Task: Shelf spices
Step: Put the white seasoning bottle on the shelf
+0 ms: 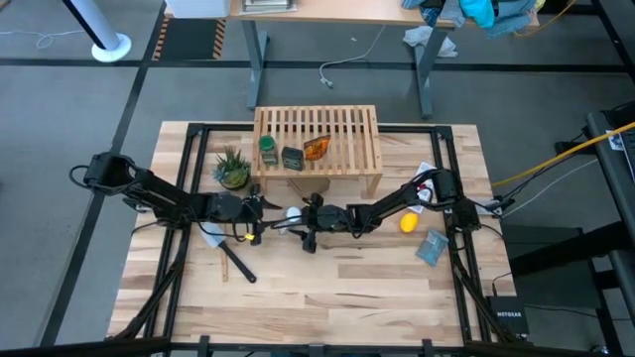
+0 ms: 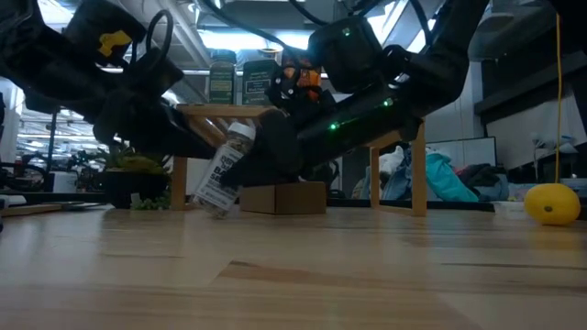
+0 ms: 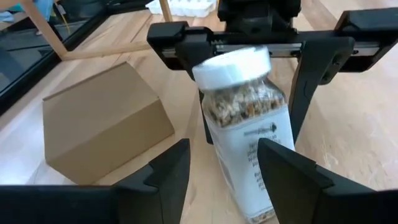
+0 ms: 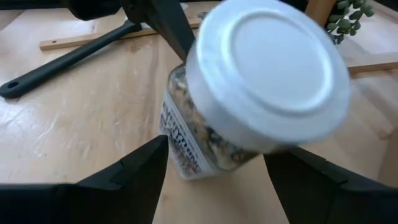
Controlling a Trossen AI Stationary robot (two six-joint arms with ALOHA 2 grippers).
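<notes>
White-capped jar tilted in the right gripper's jaws (left gripper open close by).

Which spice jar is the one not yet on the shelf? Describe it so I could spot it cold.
Find the wooden shelf at the table's far side; three spices already stand on its slatted top. Just in front of it, between the left gripper and right gripper, the white-capped jar is held tilted by the right gripper. Unlike the others, it has a white cap, a white label and visible grainy contents.

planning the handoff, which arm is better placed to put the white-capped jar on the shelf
Likely right: the right claw holds the tilted white-capped jar near its cap, and that arm lies nearer the shelf. The left claw brackets the jar's lower body.
</notes>
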